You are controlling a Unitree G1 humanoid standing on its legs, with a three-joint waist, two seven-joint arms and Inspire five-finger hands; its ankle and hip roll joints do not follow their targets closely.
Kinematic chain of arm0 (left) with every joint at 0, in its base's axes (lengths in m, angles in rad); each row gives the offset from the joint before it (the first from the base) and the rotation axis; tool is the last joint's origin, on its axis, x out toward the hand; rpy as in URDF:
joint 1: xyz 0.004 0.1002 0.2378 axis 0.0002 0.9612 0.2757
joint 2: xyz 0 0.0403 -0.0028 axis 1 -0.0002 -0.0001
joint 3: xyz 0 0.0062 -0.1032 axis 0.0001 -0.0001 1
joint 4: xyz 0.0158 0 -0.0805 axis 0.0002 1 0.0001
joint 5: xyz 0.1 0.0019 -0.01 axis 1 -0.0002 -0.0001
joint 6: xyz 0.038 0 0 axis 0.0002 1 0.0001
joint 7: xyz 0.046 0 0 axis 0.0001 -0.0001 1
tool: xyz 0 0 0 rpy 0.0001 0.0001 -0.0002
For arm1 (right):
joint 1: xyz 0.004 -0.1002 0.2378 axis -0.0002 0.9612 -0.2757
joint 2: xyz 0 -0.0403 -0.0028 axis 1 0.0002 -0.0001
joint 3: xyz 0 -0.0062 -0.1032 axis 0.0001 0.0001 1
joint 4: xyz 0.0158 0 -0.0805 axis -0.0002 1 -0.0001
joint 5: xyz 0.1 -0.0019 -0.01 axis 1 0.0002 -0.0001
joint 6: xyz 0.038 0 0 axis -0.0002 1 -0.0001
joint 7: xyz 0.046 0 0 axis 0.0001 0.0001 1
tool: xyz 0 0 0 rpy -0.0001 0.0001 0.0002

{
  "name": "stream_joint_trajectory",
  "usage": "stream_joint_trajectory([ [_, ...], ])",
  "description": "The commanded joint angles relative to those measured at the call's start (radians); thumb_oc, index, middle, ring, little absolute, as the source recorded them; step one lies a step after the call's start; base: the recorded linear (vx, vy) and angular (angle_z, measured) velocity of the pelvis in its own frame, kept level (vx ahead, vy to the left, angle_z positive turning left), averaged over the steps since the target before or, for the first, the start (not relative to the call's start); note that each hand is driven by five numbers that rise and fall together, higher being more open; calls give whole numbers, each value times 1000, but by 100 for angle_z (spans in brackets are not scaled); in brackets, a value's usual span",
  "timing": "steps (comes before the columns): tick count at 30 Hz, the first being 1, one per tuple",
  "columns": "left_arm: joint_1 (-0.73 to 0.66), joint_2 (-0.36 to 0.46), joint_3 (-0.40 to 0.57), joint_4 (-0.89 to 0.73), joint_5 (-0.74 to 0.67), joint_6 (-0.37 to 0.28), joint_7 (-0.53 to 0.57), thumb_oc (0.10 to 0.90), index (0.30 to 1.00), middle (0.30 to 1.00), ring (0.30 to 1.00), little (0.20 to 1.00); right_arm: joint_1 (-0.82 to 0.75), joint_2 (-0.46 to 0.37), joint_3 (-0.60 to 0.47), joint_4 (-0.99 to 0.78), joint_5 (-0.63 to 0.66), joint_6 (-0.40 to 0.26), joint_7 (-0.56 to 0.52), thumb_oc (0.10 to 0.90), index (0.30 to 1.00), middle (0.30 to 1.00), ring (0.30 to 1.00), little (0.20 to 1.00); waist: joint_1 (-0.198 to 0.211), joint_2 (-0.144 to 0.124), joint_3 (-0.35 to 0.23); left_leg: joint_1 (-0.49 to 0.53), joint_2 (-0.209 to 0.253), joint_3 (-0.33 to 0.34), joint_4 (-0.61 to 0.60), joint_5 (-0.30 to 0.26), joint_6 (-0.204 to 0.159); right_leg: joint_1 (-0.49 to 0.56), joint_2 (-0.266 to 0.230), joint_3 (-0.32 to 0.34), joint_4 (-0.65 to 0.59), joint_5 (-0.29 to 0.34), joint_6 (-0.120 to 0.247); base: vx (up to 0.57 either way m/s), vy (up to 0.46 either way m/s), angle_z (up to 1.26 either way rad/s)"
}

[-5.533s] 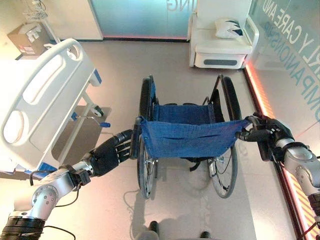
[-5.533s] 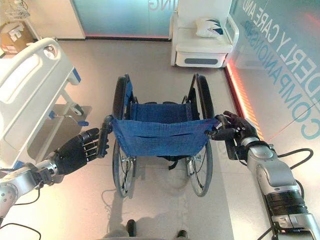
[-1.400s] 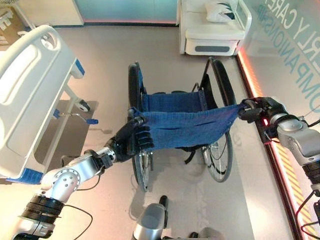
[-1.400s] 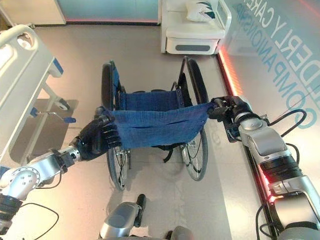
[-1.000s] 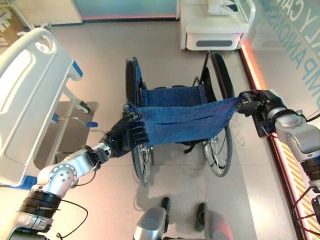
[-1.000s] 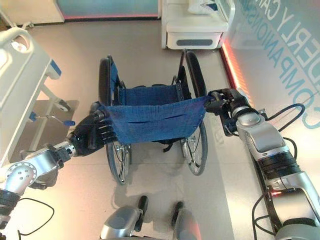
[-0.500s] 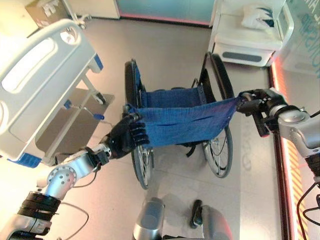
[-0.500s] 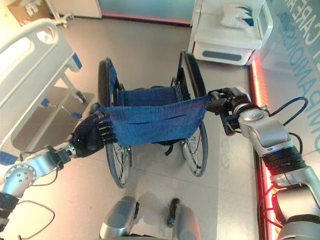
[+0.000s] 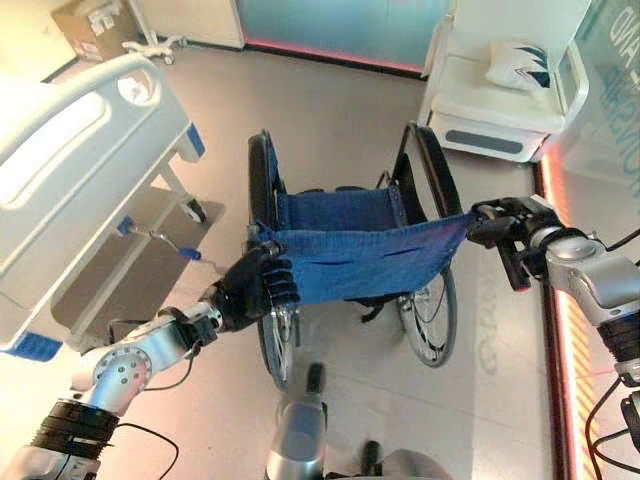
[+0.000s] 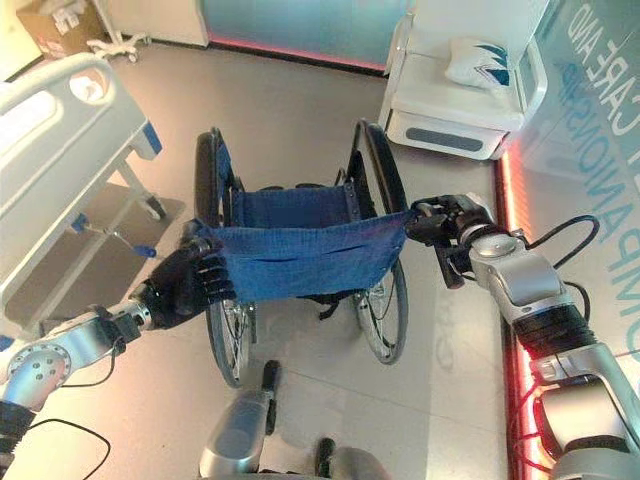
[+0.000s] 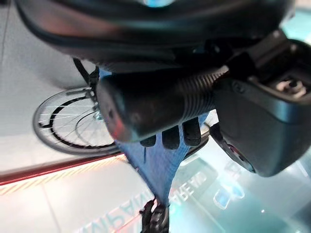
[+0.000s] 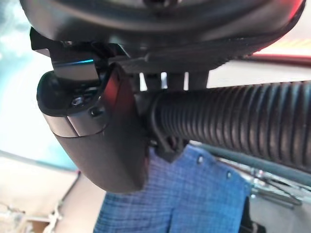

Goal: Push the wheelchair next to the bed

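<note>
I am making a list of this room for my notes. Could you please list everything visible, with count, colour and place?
wheelchair: one, blue cloth, black wheels, centre.
bed: one, white with blue corners, left of the wheelchair.
armchair: one, white, far right.
pillow: one, white with dark pattern, on the armchair.
cardboard box: one, brown, far left corner.
left hand: dark, curled round the left push handle.
right hand: dark, curled round the right push handle.
</note>
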Motion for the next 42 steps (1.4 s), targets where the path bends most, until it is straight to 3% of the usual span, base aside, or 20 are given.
stream_joint_trajectory([
  [1, -259, 16, 195, 32, -44, -164, -3, 400, 300, 300, 300, 300, 11, 8, -13, -174, 96, -167, 141, 400, 300, 300, 300, 300, -53, -35, -189, -25, -85, 47, 35, 127, 83, 74, -18, -219, 158, 84, 92, 317, 169, -52],
  [3, -299, 41, 174, 62, -52, -158, -14, 400, 300, 300, 300, 300, 12, 11, -14, -164, 110, -180, 123, 400, 300, 300, 300, 300, -46, -45, -199, -9, -128, 32, 44, 100, 111, 41, -22, -206, 301, 159, 134, 321, 172, -75],
  [7, -348, 79, 148, 104, -59, -163, -49, 400, 300, 300, 300, 300, 3, 27, -4, -147, 123, -192, 103, 400, 300, 300, 300, 300, -39, -63, -211, 11, -195, -3, 59, 65, 149, -20, -5, -150, 414, 305, 190, 272, 104, -9],
  [8, -349, 86, 148, 106, -62, -166, -58, 400, 300, 300, 300, 300, 2, 34, -1, -147, 118, -188, 101, 400, 300, 300, 300, 300, -41, -63, -211, 16, -208, -11, 70, 53, 156, -41, -7, -144, 403, 301, 184, 289, 81, 12],
  [9, -348, 90, 150, 107, -64, -167, -62, 400, 300, 300, 300, 300, 3, 37, -1, -148, 114, -186, 101, 400, 300, 300, 300, 300, -43, -64, -210, 15, -212, -13, 76, 48, 157, -45, -9, -146, 391, 292, 179, 358, 60, 10],
  [10, -335, 102, 161, 105, -72, -172, -71, 400, 300, 300, 300, 300, 10, 49, -9, -153, 92, -181, 106, 400, 300, 300, 300, 300, -43, -57, -201, 10, -219, -14, 107, 31, 153, -60, -29, -174, 281, 239, 138, 286, 23, -6],
  [14, -318, 90, 169, 102, -74, -197, -63, 400, 300, 300, 300, 300, -15, 48, -14, -150, 72, -170, 129, 400, 300, 300, 300, 300, -75, -46, -166, 43, -215, -37, 173, -14, 126, -107, -90, -208, 5, 195, 86, 278, -36, -24],
  [16, -320, 80, 160, 95, -77, -213, -54, 400, 300, 300, 300, 300, -25, 40, -14, -149, 69, -168, 134, 400, 300, 300, 300, 300, -98, -41, -153, 82, -215, -55, 170, -44, 122, -138, -114, -194, -68, 232, 95, 274, -94, 12],
  [17, -331, 71, 144, 77, -84, -233, -29, 400, 300, 300, 300, 300, -40, 29, -6, -158, 75, -164, 130, 400, 300, 300, 300, 300, -130, -44, -140, 151, -215, -71, 144, -88, 122, -235, -179, -167, -137, 356, 147, 294, -143, 29],
  [19, -341, 57, 139, 58, -80, -242, -4, 400, 300, 300, 300, 300, -45, 25, -14, -188, 79, -146, 125, 400, 300, 300, 300, 300, -154, -47, -120, 213, -191, -80, 126, -135, 120, -309, -214, -144, -159, 423, 180, 393, -207, 51],
  [22, -350, 46, 141, 57, -74, -238, -2, 400, 300, 300, 300, 300, -62, 19, -33, -202, 86, -126, 132, 400, 300, 300, 300, 300, -167, -65, -117, 231, -140, -79, 196, -184, 109, -329, -207, -141, -100, 393, 174, 442, -232, 42],
  [24, -338, 29, 135, 58, -45, -244, -25, 400, 300, 300, 300, 300, -72, 0, -31, -193, 108, -124, 131, 400, 300, 300, 300, 300, -173, -73, -140, 231, -111, -86, 278, -165, 93, -318, -173, -154, -83, 363, 149, 416, -211, 29],
  [25, -317, 20, 137, 39, -46, -245, -14, 400, 300, 300, 300, 300, -71, -21, -24, -177, 124, -134, 138, 400, 300, 300, 300, 300, -171, -80, -157, 211, -87, -81, 410, -98, 69, -302, -151, -178, -74, 333, 111, 306, -172, 35],
  [26, -309, 18, 139, 33, -46, -245, -7, 400, 300, 300, 300, 300, -74, -25, -18, -172, 126, -138, 140, 400, 300, 300, 300, 300, -172, -77, -162, 194, -79, -83, 453, -80, 61, -298, -142, -188, -72, 325, 99, 347, -199, 37],
  [28, -292, 10, 138, 24, -42, -263, 17, 400, 300, 300, 300, 300, -76, -41, 2, -164, 130, -158, 147, 400, 300, 300, 300, 300, -171, -88, -164, 141, -77, -70, 650, 3, 42, -266, -129, -209, -78, 308, 60, 284, -156, 34],
  [31, -271, 1, 157, -6, -65, -272, 48, 400, 300, 300, 300, 300, -70, -52, 4, -174, 141, -162, 139, 400, 300, 300, 300, 300, -166, -86, -164, 64, -102, -64, 789, 58, 28, -226, -103, -237, -77, 276, 24, 309, -108, -14],
  [34, -270, -32, 172, -2, -58, -261, 56, 400, 300, 300, 300, 300, -67, -30, -1, -188, 108, -134, 143, 400, 300, 300, 300, 300, -152, -78, -150, 21, -140, -60, 693, 43, 42, -183, -79, -234, -82, 262, 27, 335, 6, -7],
  [38, -276, -32, 167, 14, -62, -260, 62, 400, 300, 300, 300, 300, -91, -8, 14, -193, 84, -106, 134, 400, 300, 300, 300, 300, -137, -55, -147, 42, -110, 1, 304, 90, 43, -101, -30, -229, -118, 225, 33, 384, 94, 32],
  [40, -263, -35, 159, 14, -48, -258, 41, 400, 300, 300, 300, 300, -83, 1, 14, -168, 71, -124, 128, 400, 300, 300, 300, 300, -114, -36, -150, 4, -86, 54, 105, 185, 23, -32, -1, -232, -148, 195, 29, 495, 90, 46],
  [42, -261, -38, 158, 15, -47, -255, 32, 400, 300, 300, 300, 300, -63, -5, 5, -165, 74, -135, 118, 400, 300, 300, 300, 300, -102, -32, -159, -47, -83, 118, 72, 223, 20, 14, 23, -239, -146, 158, 20, 396, 16, 15],
])
